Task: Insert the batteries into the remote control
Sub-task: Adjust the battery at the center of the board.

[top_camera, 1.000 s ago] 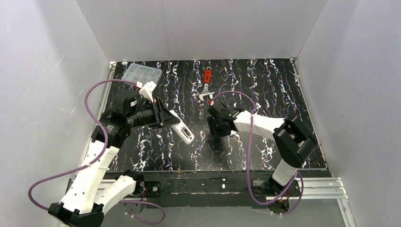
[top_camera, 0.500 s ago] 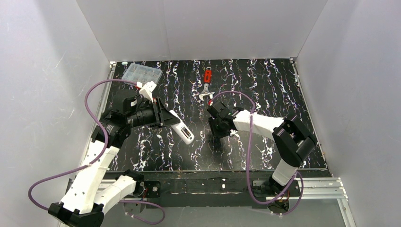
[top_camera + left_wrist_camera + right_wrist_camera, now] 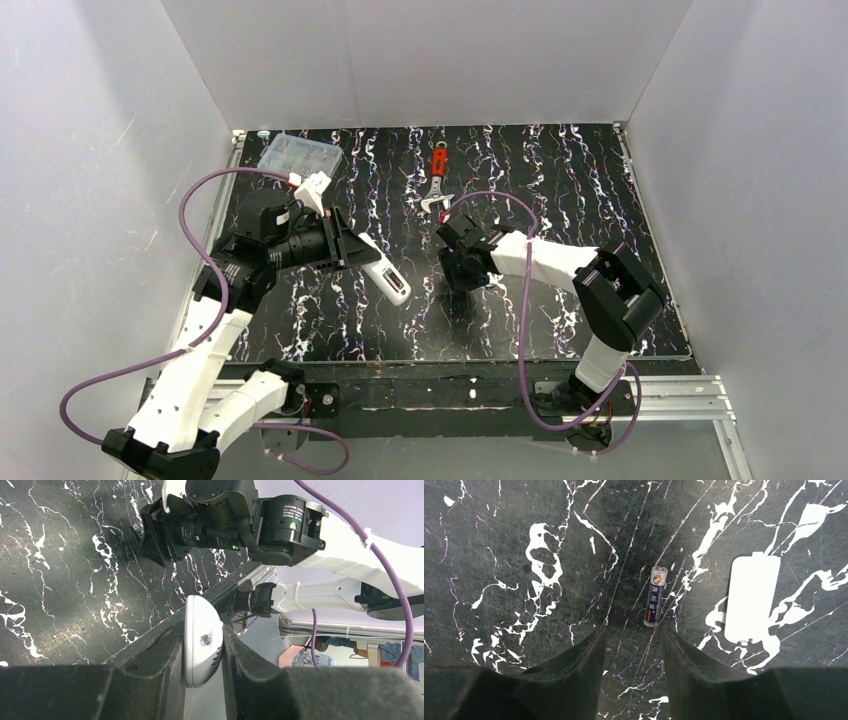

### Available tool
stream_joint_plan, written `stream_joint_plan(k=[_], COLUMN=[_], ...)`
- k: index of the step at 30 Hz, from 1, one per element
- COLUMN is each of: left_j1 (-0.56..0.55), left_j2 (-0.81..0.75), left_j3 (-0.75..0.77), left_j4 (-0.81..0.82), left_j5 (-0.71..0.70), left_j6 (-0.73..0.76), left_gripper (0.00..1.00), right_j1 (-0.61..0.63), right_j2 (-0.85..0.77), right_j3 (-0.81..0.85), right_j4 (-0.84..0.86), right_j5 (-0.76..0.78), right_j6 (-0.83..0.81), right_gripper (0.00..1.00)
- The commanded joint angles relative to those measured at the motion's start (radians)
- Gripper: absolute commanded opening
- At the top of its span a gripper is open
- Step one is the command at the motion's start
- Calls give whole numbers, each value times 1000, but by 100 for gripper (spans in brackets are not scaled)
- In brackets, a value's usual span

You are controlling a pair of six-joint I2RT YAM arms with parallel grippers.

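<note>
Left gripper [image 3: 202, 641] is clamped on one end of the remote control [image 3: 388, 278], with the far end jutting toward mid-table. Right gripper [image 3: 634, 632] is partly open and empty, poised over one battery [image 3: 655, 596] lying flat beside the white battery cover [image 3: 751, 597]. Second battery not seen.

Risks:
- The battery sits nearer one finger, so an off-centre close could roll it away.
- The remote is held by one end and may pivot under an insertion push.

Clear compartment box [image 3: 299, 153], far-left corner: contents too small to tell.

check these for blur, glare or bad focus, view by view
Right wrist: the battery is crisp, the near fingers dark and soft. Left wrist: the remote control is sharp against a bright background. Top external: even light, no glare, the battery cannot be made out.
</note>
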Motion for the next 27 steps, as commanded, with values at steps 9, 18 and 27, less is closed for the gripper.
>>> stream_joint_plan(k=[9, 18, 27], left_j1=[6, 6, 6], left_j2=[-6, -17, -13], left_j3=[14, 18, 20], left_j4=[-7, -25, -23], left_j5=[33, 18, 22], left_j6=[-3, 6, 9], left_gripper=[1, 0, 1], right_j1=[-15, -26, -30], right_j2=[21, 34, 25], right_j3=[31, 19, 14], right_j4=[22, 40, 50], right_j5=[-22, -58, -106], right_j6=[-47, -63, -61], right_gripper=[52, 51, 51])
